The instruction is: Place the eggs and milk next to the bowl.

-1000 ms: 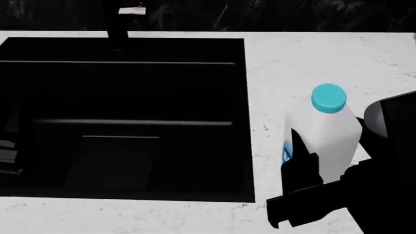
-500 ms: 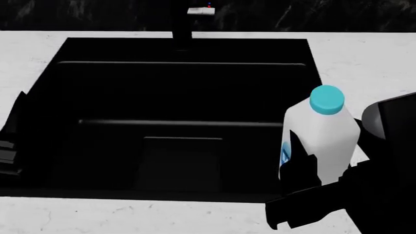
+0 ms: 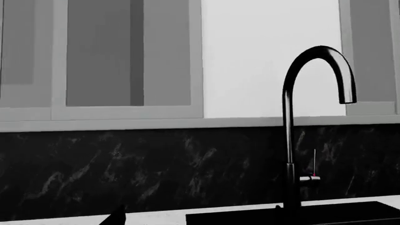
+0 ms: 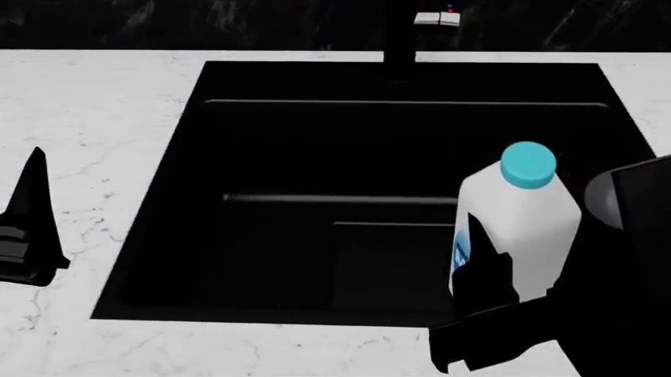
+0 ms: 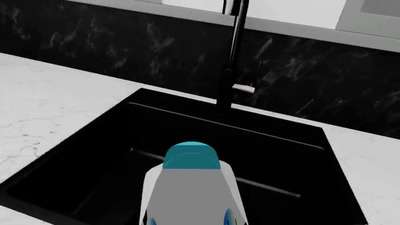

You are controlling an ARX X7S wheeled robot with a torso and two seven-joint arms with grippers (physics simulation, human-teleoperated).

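The milk (image 4: pixel 524 216) is a white bottle with a cyan cap (image 4: pixel 527 164). It hangs upright over the right part of the black sink, with my right gripper (image 4: pixel 495 263) shut on its lower body. In the right wrist view the milk (image 5: pixel 190 187) fills the near foreground with the basin behind it. My left gripper (image 4: pixel 30 228) hovers over the counter left of the sink. Only one dark pointed finger (image 4: pixel 37 188) shows, so I cannot tell how its jaws stand. The eggs and the bowl are out of view.
A deep black sink (image 4: pixel 157 236) takes up the middle of the white marble counter (image 4: pixel 84 118). A black gooseneck faucet (image 3: pixel 289 140) rises behind it against a dark marbled backsplash (image 5: pixel 93 42). Grey cabinets (image 3: pixel 125 56) hang above.
The whole view has slid left along the counter. The sink now lies under the held milk, which earlier hung over the counter to its right. My left gripper now hangs over white counter.
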